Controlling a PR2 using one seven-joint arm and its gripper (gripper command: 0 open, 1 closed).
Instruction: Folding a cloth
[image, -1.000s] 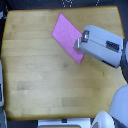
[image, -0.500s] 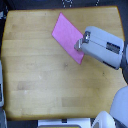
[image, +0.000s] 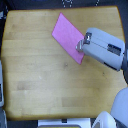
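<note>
You are looking at the cloth (image: 68, 36), a thin, plain piece of fabric in a pink-magenta colour, with no pattern or mark on it. It is lying flat on the wood in one layer, not folded, and you are seeing no clear wrinkle on its surface. Its shape is a long rectangle that is sitting at an angle: the long sides are running from about 11 o'clock down to about 5 o'clock. From the centre of the view it is lying toward 12 o'clock, slightly to 1 o'clock. One corner at the 5 o'clock end is hidden, so you cannot see its state.
</note>
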